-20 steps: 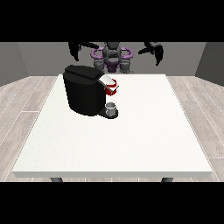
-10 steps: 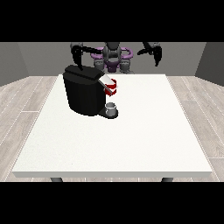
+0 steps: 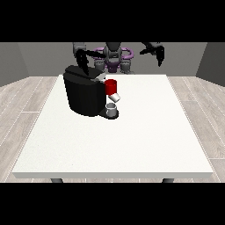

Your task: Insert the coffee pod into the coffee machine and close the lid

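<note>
A black coffee machine stands on the white table at the back left. Its lid lies low on top. A red part with a white piece juts from its front, over a small grey cup on the base. No separate coffee pod shows. The hand at the view's left hangs fingers-down right above the lid's rear; contact is unclear. The hand at the view's right is raised beside the robot's body, away from the machine, holding nothing.
Wooden floor surrounds the table. The machine and cup take up the back left part of the tabletop; white surface stretches to the right and toward the front edge.
The hand at the view's left has come inward and down from beside the robot to just above the machine's lid. The other hand has barely moved.
</note>
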